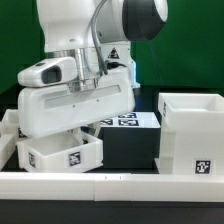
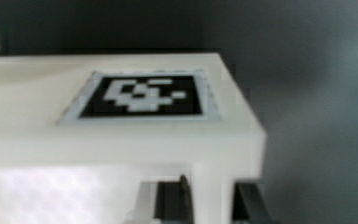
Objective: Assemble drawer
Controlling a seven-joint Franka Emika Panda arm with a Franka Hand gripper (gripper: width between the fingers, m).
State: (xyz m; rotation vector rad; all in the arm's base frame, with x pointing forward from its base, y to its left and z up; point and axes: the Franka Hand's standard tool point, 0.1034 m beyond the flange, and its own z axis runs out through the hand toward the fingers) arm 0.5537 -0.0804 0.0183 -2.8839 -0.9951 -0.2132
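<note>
The hand is low over a tray that sits near the front edge of the tabletop, toward the exterior view's left corner; the arm's own body hides the fingertips there, but in the wrist view two dark fingers show against a white wall, and the hand is clenched on the tray. The casing stands at the front edge toward the exterior view's right, well apart from the tray. I judge the step to be taking hold of the tray so it can go into the casing. To do it well, the fingers should straddle one thin wall squarely, one inside and one outside, and close near the middle of that wall so the tray does not swing when it is lifted. The plastic looks smooth, hard and a little glossy, so a shallow pinch may slip. The tray is a low open box with straight thin walls; the casing is taller and cube-like with an open top. Both carry flat black-and-white tags. The tabletop is matte black, and a low white rail runs along its front edge.
</note>
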